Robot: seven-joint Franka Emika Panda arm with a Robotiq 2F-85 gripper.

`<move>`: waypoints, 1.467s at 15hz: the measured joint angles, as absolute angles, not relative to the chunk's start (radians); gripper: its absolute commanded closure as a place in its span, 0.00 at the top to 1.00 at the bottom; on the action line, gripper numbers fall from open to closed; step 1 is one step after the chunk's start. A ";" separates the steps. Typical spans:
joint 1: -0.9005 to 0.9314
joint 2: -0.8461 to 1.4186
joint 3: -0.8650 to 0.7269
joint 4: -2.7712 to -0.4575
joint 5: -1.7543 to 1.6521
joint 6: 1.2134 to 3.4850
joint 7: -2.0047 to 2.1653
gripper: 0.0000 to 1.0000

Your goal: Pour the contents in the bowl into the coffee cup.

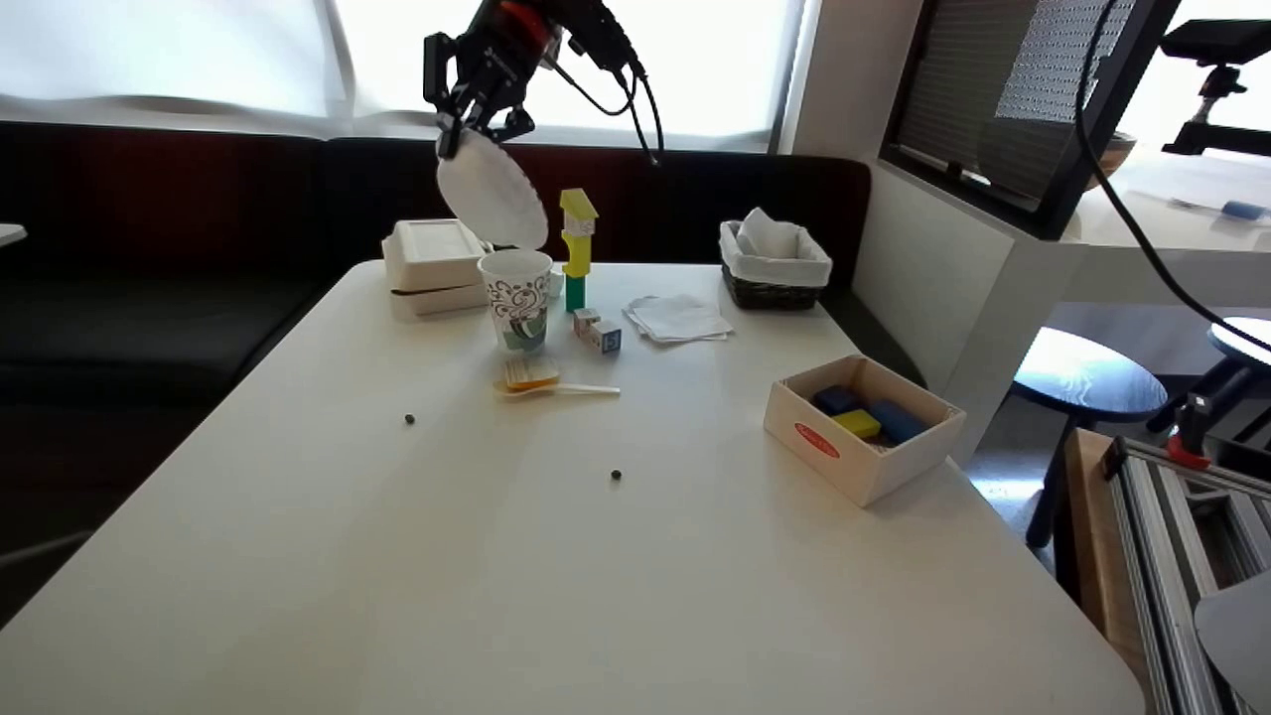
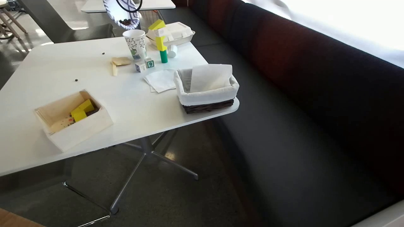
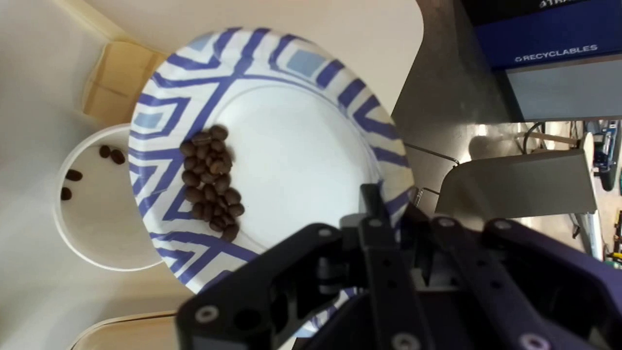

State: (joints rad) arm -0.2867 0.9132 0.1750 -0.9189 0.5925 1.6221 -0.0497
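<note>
The bowl [image 1: 492, 194] is steeply tilted above the coffee cup [image 1: 518, 298], its lower edge close over the cup's rim. Its striped inside [image 2: 117, 13] faces an exterior view. My gripper [image 1: 452, 144] is shut on the bowl's upper rim; in the wrist view the fingers [image 3: 388, 209] pinch the rim from both sides. The contents, brown beans [image 3: 210, 180], are heaped against the bowl's lower side wall and also show in an exterior view [image 2: 125, 22]. The cup stands upright with a few beans [image 3: 116, 156] inside; the bowl covers part of its mouth [image 3: 107, 218] in the wrist view.
Two stray beans [image 1: 409, 419] [image 1: 616, 475] lie on the table. Near the cup stand a takeaway box [image 1: 437, 260], a yellow-green stack [image 1: 577, 248], letter blocks [image 1: 599, 333] and a spoon with a yellowish piece [image 1: 531, 375]. Napkins [image 1: 678, 318], a lined basket [image 1: 775, 268] and a wooden box [image 1: 829, 437] are farther off.
</note>
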 measured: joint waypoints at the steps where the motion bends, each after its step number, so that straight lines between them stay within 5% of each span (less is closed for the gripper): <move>1: -0.292 0.915 0.181 -0.919 0.595 1.618 -0.059 0.02; 22: -0.359 1.020 0.273 -0.813 0.633 1.532 -0.146 0.02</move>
State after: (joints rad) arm -0.3591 1.0197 0.2725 -0.8133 0.6326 1.5321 -0.1461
